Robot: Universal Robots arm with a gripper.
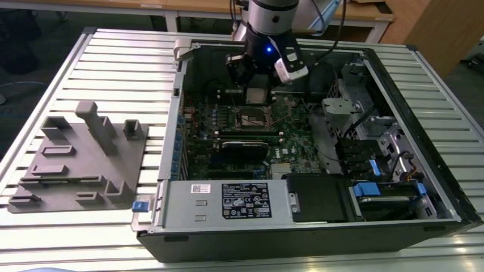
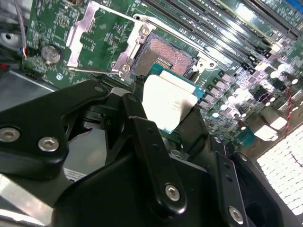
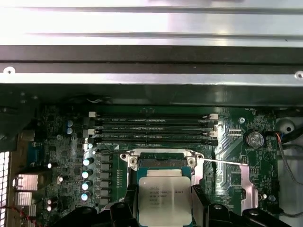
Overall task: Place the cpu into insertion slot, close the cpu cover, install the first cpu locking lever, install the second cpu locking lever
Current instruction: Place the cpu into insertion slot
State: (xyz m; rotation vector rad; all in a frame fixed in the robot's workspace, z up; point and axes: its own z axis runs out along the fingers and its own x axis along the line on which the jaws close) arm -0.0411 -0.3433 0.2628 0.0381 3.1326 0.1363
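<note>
- Inside the open computer case [image 1: 302, 245] on the bench [image 1: 98, 56], the pincer [image 3: 164, 210] grips the cpu [image 3: 164, 198] by its edges, just above the insertion slot [image 3: 161, 163]. The chip looks not yet seated.
- The cpu cover [image 2: 77, 40] stands flipped open beside the slot, so by my reading all four steps are still to finish.
- Count: one cpu, one insertion slot, one cpu cover, one pincer.
- Two thin wire levers [image 3: 222, 163] seem unlatched in the first wrist view.
- Four long memory slots [image 3: 151, 127] lie beyond the socket.
</note>
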